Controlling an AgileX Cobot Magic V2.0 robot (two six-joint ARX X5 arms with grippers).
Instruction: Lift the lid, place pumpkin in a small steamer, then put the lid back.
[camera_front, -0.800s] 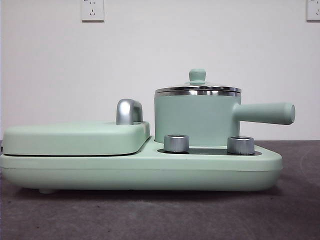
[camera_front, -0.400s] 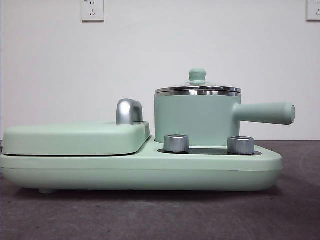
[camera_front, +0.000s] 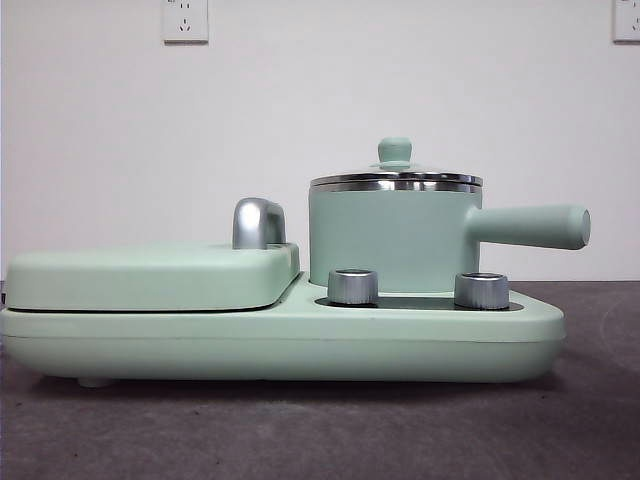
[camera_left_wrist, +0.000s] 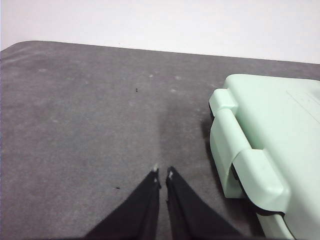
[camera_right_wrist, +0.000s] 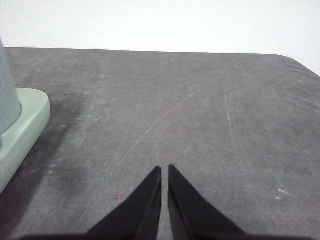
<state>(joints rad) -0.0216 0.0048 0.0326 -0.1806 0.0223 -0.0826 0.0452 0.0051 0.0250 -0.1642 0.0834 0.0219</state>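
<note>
The small steamer (camera_front: 395, 240) is a mint green pot with a long side handle (camera_front: 530, 226). It stands on the right half of a mint green cooker base (camera_front: 280, 340). The glass lid (camera_front: 395, 178) with its green knob (camera_front: 395, 151) sits closed on the pot. The pumpkin is out of view. My left gripper (camera_left_wrist: 163, 176) is shut and empty over bare table beside the base's corner (camera_left_wrist: 260, 150). My right gripper (camera_right_wrist: 164, 171) is shut and empty over bare table, with the base's edge (camera_right_wrist: 22, 125) off to one side. Neither gripper shows in the front view.
A wide flat green griddle cover (camera_front: 150, 275) with a chrome handle (camera_front: 258, 222) fills the base's left half. Two chrome dials (camera_front: 352, 286) (camera_front: 481, 290) sit on the base in front of the pot. The table is dark grey. A white wall stands behind.
</note>
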